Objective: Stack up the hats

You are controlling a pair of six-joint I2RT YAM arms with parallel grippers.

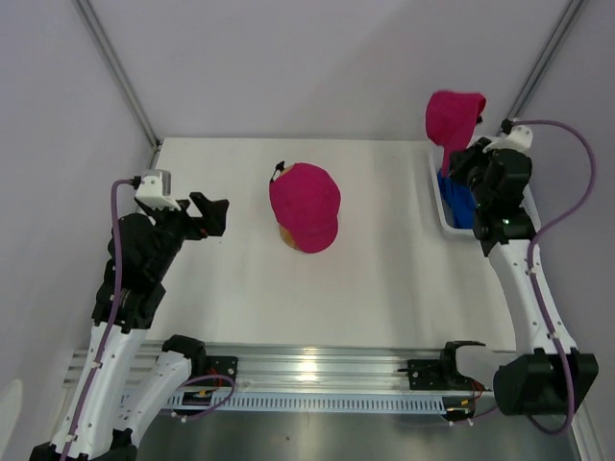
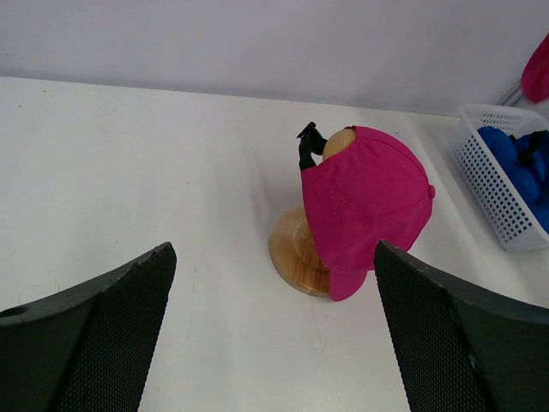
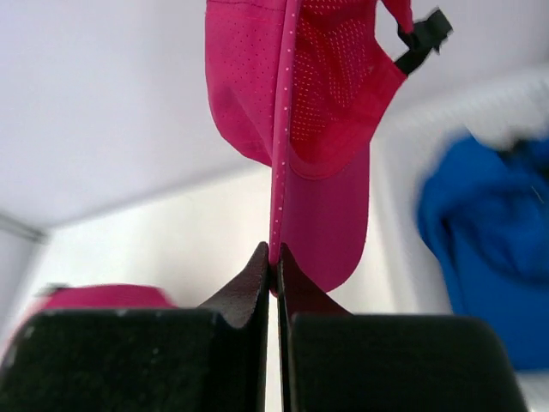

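Note:
A magenta-pink cap (image 1: 306,205) sits on the round-topped wooden stand (image 1: 288,236) at mid-table, its brim pointing down toward the near side; it also shows in the left wrist view (image 2: 364,206) on the stand (image 2: 296,251). My right gripper (image 1: 461,161) is shut on the edge of a second magenta-pink cap (image 1: 452,117) and holds it in the air above the basket; the right wrist view shows the jaws (image 3: 275,257) pinching its fabric (image 3: 300,103). Blue cap fabric (image 1: 459,202) lies in the basket. My left gripper (image 1: 213,213) is open and empty, left of the stand.
The white mesh basket (image 1: 435,197) stands at the table's right edge, also visible in the left wrist view (image 2: 493,193) with the blue fabric (image 2: 515,163) inside. How many blue caps it holds cannot be told. Grey walls close the back and sides.

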